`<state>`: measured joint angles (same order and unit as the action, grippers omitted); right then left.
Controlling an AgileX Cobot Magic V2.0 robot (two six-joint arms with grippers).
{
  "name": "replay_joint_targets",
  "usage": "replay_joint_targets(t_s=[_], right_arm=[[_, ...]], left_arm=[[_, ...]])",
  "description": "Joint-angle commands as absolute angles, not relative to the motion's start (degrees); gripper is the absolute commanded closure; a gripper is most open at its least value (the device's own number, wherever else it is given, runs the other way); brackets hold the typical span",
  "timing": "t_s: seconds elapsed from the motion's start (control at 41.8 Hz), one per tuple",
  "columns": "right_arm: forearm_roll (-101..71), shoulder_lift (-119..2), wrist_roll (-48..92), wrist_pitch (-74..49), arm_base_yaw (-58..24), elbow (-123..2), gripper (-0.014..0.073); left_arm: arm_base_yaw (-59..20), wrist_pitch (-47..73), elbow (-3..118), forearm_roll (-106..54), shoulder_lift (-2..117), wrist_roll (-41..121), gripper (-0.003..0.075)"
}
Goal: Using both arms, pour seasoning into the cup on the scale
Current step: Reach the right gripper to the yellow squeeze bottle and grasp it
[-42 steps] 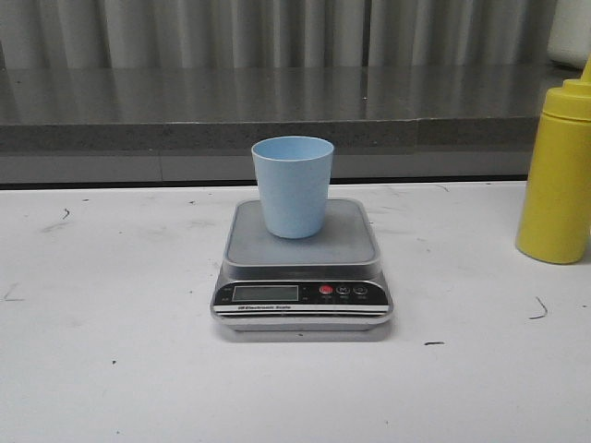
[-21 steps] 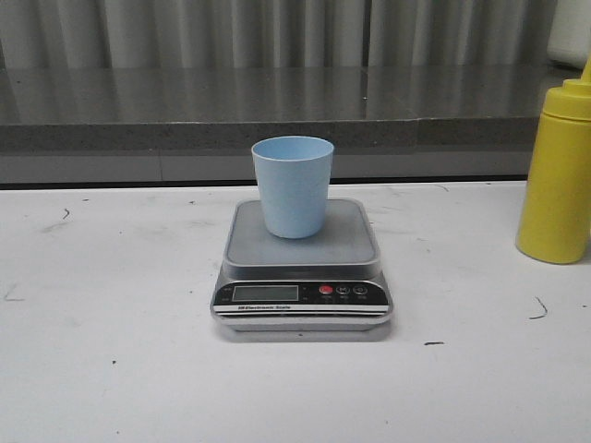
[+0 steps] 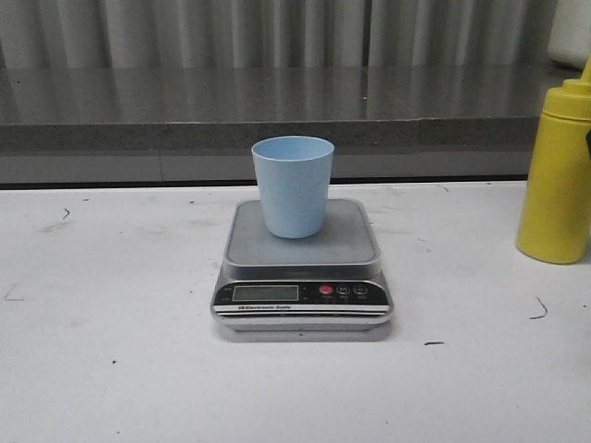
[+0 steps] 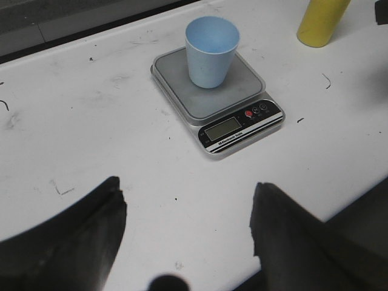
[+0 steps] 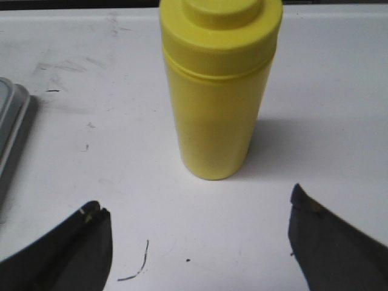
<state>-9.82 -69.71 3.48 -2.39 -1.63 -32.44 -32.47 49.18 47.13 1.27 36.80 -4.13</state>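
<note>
Now, cup (image 3: 293, 185): upright on the scale (image 3: 302, 268) platform.
Seasoning (image 3: 556, 175): upright on the tabletop (image 3: 111, 351), well right of the scale.
Left jaws (image 4: 185, 233): spread, holding nothing.
Right jaws (image 5: 197, 242): spread, near the seasoning, not touching.

Pale blue cup (image 3: 293, 185), yellow bottle (image 3: 557, 175)

My front camera faces the scale (image 3: 301, 268) level; my left wrist looks down on it (image 4: 217, 100); my right wrist sits close by the seasoning (image 5: 217, 91).
</note>
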Motion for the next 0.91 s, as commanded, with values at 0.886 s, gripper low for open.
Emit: replay_joint_targets(t_s=[0.886], right_arm=[[-4.7,-100.6,-3.5,51.4,-1.4,-35.8,-0.002]], left_arm=[[-32.8,45.2,48.6,0.8,36.8,-4.0,0.0283]])
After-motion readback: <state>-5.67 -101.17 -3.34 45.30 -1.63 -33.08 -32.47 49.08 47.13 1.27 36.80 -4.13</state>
